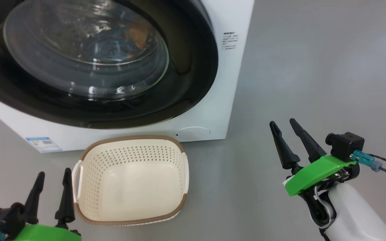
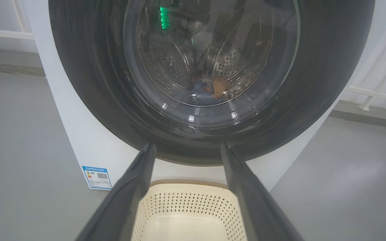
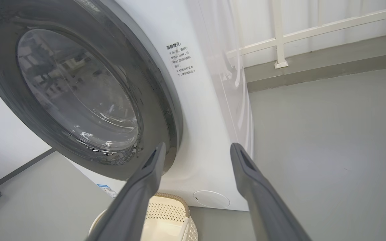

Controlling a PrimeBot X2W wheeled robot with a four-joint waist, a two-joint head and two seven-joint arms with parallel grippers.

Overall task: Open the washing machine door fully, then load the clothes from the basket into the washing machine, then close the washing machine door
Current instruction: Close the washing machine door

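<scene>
Left gripper (image 1: pixel 54 172) and right gripper (image 1: pixel 282 122), jaws wide and empty, flank basket (image 1: pixel 129 138) at lower centre; clothes (image 1: pixel 129 36) show behind closed door (image 1: pixel 193 67), upper left.

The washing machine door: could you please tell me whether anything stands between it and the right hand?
Nothing visible does. The right hand, open, hangs over the floor to the right of the washing machine door, which is shut. The empty basket sits below the door, off that path.
</scene>
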